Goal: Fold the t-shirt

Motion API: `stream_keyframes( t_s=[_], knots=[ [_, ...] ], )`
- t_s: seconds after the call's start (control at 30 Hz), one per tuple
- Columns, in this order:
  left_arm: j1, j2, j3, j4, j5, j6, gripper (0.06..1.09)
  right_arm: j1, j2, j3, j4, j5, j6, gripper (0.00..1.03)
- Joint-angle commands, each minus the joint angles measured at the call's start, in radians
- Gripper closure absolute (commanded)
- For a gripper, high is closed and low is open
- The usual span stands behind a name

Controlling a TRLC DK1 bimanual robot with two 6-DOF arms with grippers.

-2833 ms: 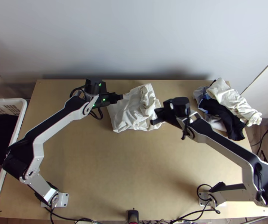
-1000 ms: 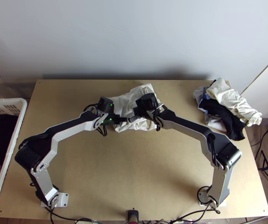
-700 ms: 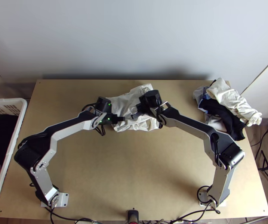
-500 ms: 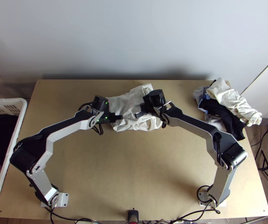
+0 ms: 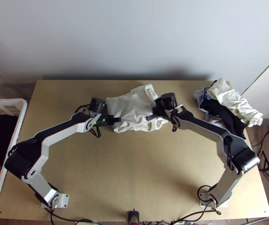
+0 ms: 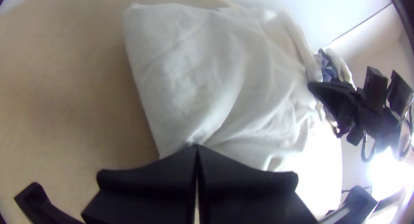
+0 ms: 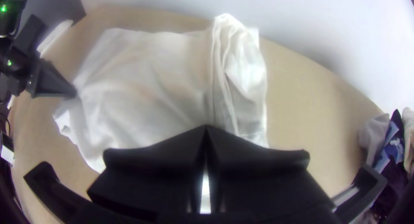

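Observation:
The white t-shirt (image 5: 129, 107) lies as a compact, creased patch near the table's far edge. In the top view my left gripper (image 5: 119, 119) is at its left side and my right gripper (image 5: 148, 117) over its right half. The left wrist view has the t-shirt (image 6: 207, 77) puckered at the tips of my left gripper (image 6: 196, 147), shut on it. Likewise my right gripper (image 7: 206, 128) is shut on the t-shirt (image 7: 146, 86), beside a long folded strip at one edge.
A heap of white, blue and black clothes (image 5: 233, 107) lies at the table's far right corner. Left of the table stands a white basket (image 5: 12, 150) holding dark and pink cloth. Bare tabletop (image 5: 134, 168) stretches between the arms' bases.
Both grippers came close together over the t-shirt, then moved apart, the left one leftward and the right one rightward. The cloth's right part has shifted right and lies less bunched.

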Motion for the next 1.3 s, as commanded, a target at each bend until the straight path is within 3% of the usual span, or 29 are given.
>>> stream_keyframes(
  t_s=[0.0,0.13,0.3,0.57,0.6,0.63,0.67,0.7,0.73,0.77,0.83,0.87,0.93,1.0,1.07,1.27],
  knots=[
    [0.005,-0.029,-0.033,0.002,0.011,0.005,1.05,-0.1,-0.093,-0.113,0.002,0.004,-0.008,1.0],
    [0.014,-0.062,-0.057,0.001,0.014,0.013,1.05,-0.183,-0.169,-0.205,0.003,0.003,-0.022,1.0],
    [0.017,-0.116,-0.068,-0.012,0.016,0.02,1.05,-0.194,-0.333,-0.294,0.005,0.003,-0.019,1.0],
    [0.016,-0.282,-0.059,-0.062,0.016,0.016,1.03,-0.062,-0.603,-0.308,-0.03,0.003,0.037,1.0],
    [0.017,-0.297,-0.061,-0.075,0.016,0.014,0.96,-0.033,-0.616,-0.311,-0.036,0.006,0.034,1.0],
    [0.019,-0.309,-0.067,-0.079,0.016,0.013,0.81,-0.005,-0.622,-0.312,-0.038,0.024,0.021,1.0],
    [0.025,-0.319,-0.074,-0.082,0.016,0.011,0.56,0.021,-0.623,-0.312,-0.043,0.042,0.007,0.95],
    [0.027,-0.329,-0.08,-0.087,0.016,0.016,0.35,0.032,-0.622,-0.315,-0.047,0.05,0.004,0.83],
    [0.031,-0.343,-0.091,-0.087,0.014,0.019,0.27,0.041,-0.613,-0.322,-0.047,0.055,-0.016,0.67],
    [0.036,-0.352,-0.097,-0.085,0.014,0.02,0.26,0.053,-0.602,-0.332,-0.044,0.07,-0.042,0.59],
    [0.051,-0.366,-0.108,-0.085,0.014,0.034,0.26,0.081,-0.577,-0.342,-0.029,0.101,-0.091,0.56],
    [0.06,-0.375,-0.114,-0.085,0.014,0.043,0.19,0.095,-0.568,-0.343,-0.024,0.105,-0.114,0.55],
    [0.082,-0.401,-0.133,-0.085,0.016,0.071,0.12,0.131,-0.551,-0.345,-0.023,0.142,-0.149,0.35],
    [0.111,-0.423,-0.151,-0.079,0.016,0.092,0.12,0.165,-0.519,-0.357,-0.015,0.174,-0.221,0.3],
    [0.134,-0.429,-0.16,-0.082,0.019,0.103,0.12,0.203,-0.484,-0.377,0.025,0.228,-0.312,0.18],
    [0.198,-0.457,-0.188,-0.084,0.042,0.129,0.12,0.277,-0.387,-0.361,0.135,0.315,-0.511,0.05]
  ],
)
